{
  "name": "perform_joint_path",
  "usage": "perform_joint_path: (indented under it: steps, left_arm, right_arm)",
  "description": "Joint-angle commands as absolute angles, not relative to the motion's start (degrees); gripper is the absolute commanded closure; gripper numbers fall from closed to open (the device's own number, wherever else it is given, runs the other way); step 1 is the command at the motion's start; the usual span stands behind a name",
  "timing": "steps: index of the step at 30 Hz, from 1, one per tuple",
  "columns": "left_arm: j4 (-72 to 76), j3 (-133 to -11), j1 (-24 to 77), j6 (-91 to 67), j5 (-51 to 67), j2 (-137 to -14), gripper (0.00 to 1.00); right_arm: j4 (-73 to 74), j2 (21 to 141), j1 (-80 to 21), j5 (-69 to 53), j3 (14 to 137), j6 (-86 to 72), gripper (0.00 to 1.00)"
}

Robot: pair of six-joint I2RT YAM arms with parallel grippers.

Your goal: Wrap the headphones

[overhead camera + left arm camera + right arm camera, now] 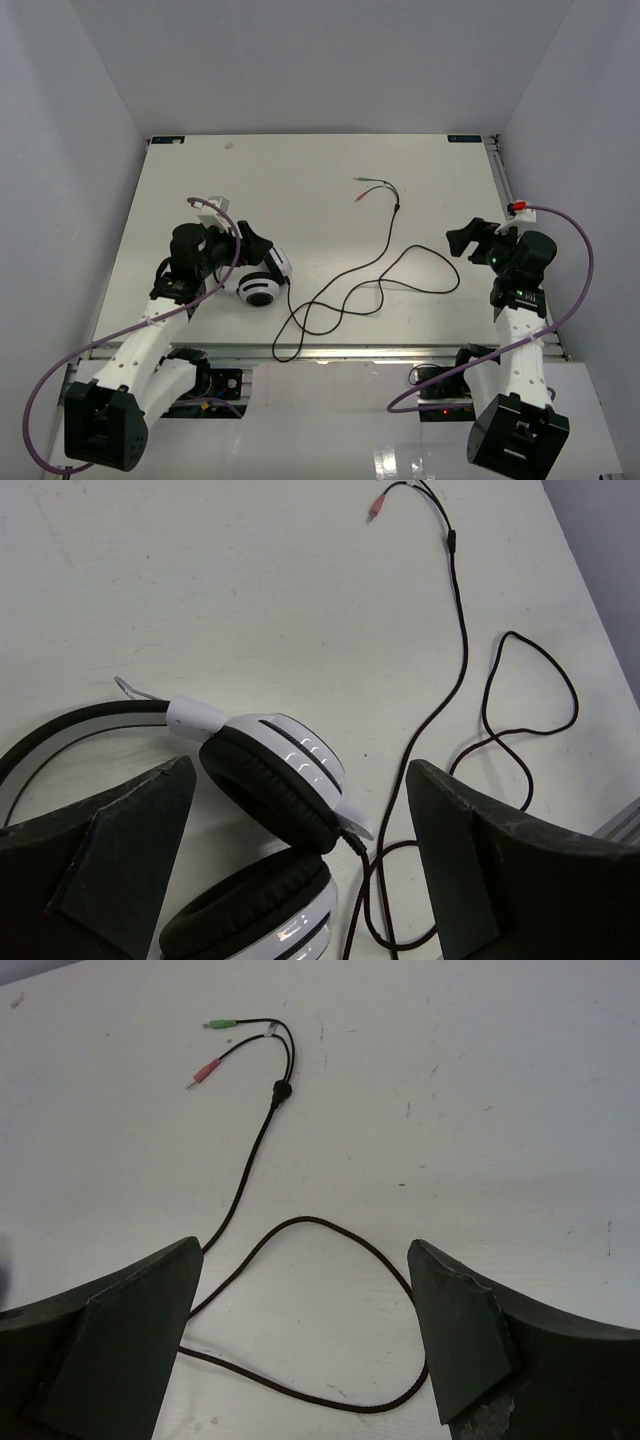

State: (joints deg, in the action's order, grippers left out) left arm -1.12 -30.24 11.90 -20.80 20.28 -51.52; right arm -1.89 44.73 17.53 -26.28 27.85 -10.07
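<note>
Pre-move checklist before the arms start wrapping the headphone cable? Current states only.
1. Left jaws open: ok.
2. Headphones in reach of the left jaws, with an earcup in their gap in the left wrist view: ok.
3. Right jaws open: ok.
4. Cable loop lying between the right jaws in the right wrist view: ok.
5. Cable wound on headphones: not ok, it sprawls loose over the table.
6. Plugs lying free: ok. Left jaws touching earcup: cannot tell.

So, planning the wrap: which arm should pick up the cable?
Probably right: the open right gripper hangs over the cable loop near the plugs; the left gripper is at the earcups.
</note>
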Motion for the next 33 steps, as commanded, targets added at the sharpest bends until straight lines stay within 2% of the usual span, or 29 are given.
perform_joint_path:
  steps: [1, 4, 7, 10, 14, 18, 24, 28, 33]
  left_arm:
    - [-2.5, -31.5, 12.0, -19.9, 17.9, -51.7, 0.03]
    - [-4.7, -32.0, 12.0, -19.8, 13.8, -51.9, 0.06]
    - [-6.9, -33.4, 12.0, -19.2, 8.6, -52.7, 0.07]
    - [-11.5, -37.1, 12.1, -18.3, 3.4, -54.8, 0.08]
    - [-17.7, -43.0, 12.0, -16.5, -1.7, -59.3, 0.06]
    - [-25.3, -49.5, 12.0, -11.9, -6.5, -65.9, 0.02]
    - [-30.2, -57.8, 12.0, 0.3, -9.4, -75.1, 0.02]
    - [-31.9, -60.7, 12.1, 11.5, -7.2, -79.8, 0.05]
    - [-33.4, -60.0, 12.0, 17.4, -0.7, -79.0, 0.09]
  right_arm:
    - [-3.1, 44.4, 17.8, -33.4, 29.8, -5.9, 0.1]
    - [-2.1, 44.9, 17.7, -45.2, 29.5, 5.7, 0.1]
    - [12.3, 49.3, 14.4, -55.9, 36.7, 22.3, 0.1]
    - [23.6, 54.1, 5.8, -53.8, 43.1, 31.7, 0.1]
    - [28.3, 56.5, -3.5, -51.9, 43.6, 38.7, 0.1]
    - [30.6, 53.9, -3.5, -61.7, 39.4, 47.2, 0.1]
    - [28.4, 46.8, -2.6, -66.5, 32.3, 52.7, 0.1]
    - [29.5, 46.3, -2.3, -65.4, 32.0, 55.8, 0.09]
    - [30.5, 46.0, -2.1, -65.3, 31.9, 57.5, 0.08]
